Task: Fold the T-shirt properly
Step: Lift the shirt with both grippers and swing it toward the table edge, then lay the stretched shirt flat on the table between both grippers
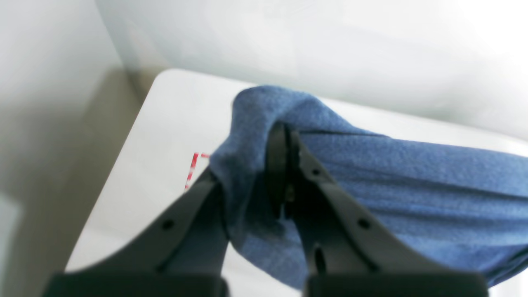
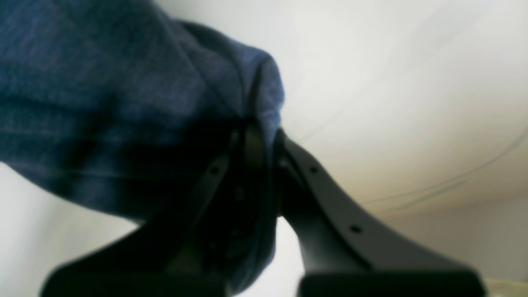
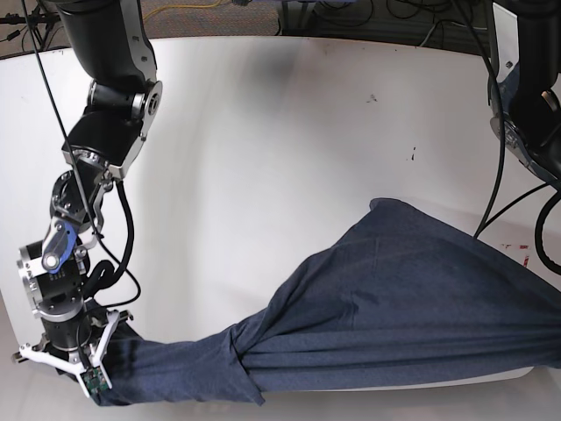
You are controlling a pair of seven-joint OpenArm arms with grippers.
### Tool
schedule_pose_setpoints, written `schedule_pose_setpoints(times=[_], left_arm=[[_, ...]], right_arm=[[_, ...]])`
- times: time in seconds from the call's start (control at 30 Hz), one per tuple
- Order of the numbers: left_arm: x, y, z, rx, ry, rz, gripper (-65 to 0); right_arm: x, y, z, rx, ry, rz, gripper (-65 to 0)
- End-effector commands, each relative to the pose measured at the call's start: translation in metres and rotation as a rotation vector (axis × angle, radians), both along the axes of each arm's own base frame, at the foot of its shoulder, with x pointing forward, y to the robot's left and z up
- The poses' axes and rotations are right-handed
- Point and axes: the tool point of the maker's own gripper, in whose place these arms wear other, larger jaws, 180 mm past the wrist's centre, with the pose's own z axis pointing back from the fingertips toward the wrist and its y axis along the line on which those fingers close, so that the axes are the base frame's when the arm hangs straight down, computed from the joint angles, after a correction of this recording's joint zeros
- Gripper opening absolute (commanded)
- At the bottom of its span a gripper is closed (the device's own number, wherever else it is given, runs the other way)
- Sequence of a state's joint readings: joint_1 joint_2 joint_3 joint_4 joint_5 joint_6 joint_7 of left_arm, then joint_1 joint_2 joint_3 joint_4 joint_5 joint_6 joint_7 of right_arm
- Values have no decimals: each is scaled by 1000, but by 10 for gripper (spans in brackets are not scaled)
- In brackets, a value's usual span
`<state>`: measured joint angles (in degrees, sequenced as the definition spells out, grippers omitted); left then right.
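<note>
Jaws, both pairs: clenched on cloth. Left gripper (image 1: 284, 136) pinches a bunched edge of the T-shirt (image 3: 403, 298) at the tabletop's near corner on the base view's right; right gripper (image 3: 88, 373) grips the opposite end at the near edge on that view's left

Item 1, T-shirt: dark heathered blue, stretched along the near edge of the tabletop (image 3: 263, 132) between the two grips. Narrow and rope-like toward the right gripper, fanning into a broad rumpled sheet toward the left one, with deep pleats gathered about midway. No neck, sleeve or lettering can be made out

Item 2, progress: judged early. No flat panel, no squared fold, no stacked layers show. Spreading the cloth flat, then folding the sides and halving it, all appear left to do

Item 3, surroundings: small red dashed marking (image 1: 192, 173) on the tabletop beside the left gripper; a few dark specks (image 3: 413, 156) farther back; cables (image 3: 421, 22) beyond the far edge

Item 4, obstructions: none lying on the open tabletop; the twist and pleats in the cloth are the likely hindrance to a tidy fold
</note>
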<state>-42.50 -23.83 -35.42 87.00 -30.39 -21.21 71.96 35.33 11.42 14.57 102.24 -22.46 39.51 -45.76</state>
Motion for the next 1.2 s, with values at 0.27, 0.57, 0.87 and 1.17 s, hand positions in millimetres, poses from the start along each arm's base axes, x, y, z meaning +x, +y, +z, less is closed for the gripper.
schedule_pose_setpoints(times=[0.27,0.57,0.87,1.17], left_arm=[[12,15,63,-33,-143,24,-650],[15,16,59,-50,-133,19,-650],[9,15,1,-47,-4,16,-650],[-15,15,-82,-27,184,11,-650]], right_arm=[[2,-20,74,-23,-131,-81,-650],[1,-19,59,-18,-101,-80,-650],[-25,-4,-11,-18,17,-56,-650],[-70,24,-104,41,174,1,-650]])
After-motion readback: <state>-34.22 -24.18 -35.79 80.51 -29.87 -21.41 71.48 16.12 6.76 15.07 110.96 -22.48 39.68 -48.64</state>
